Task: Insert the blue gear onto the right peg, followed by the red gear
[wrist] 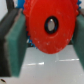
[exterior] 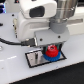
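Observation:
In the exterior view my gripper (exterior: 50, 46) reaches down over the grey, black-edged plate (exterior: 33, 58). It is shut on the red gear (exterior: 50, 51), which sits just above the blue gear (exterior: 53, 56) at the plate's right end. The right peg is hidden under the gears, and I cannot tell whether the red gear touches the blue one. In the wrist view the red gear (wrist: 42, 32) fills the space between the two fingers (wrist: 12, 47), with its dark centre hole showing. My gripper (wrist: 46, 50) clamps it by the rim.
The white arm body (exterior: 32, 22) hangs over the table behind the plate. A dark cable (exterior: 12, 44) runs along the exterior view's left side. The table surface (exterior: 70, 65) is white.

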Motion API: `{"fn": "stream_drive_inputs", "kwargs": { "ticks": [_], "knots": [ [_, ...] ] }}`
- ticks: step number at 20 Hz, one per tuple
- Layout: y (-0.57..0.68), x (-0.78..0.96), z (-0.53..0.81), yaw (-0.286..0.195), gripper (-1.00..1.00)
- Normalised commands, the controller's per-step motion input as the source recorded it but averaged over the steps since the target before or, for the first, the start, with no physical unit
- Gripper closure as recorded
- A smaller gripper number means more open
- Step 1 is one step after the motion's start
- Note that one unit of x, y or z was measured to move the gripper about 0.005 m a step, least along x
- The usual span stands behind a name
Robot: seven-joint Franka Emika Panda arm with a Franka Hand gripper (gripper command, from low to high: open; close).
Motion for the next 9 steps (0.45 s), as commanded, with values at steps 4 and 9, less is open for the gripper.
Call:
{"fn": "stream_drive_inputs", "kwargs": {
  "ticks": [4, 9],
  "knots": [
    [0.13, 0.00, 0.69, 0.000, -1.00],
    [0.01, 0.00, 0.14, 0.000, -1.00]
  ]
}}
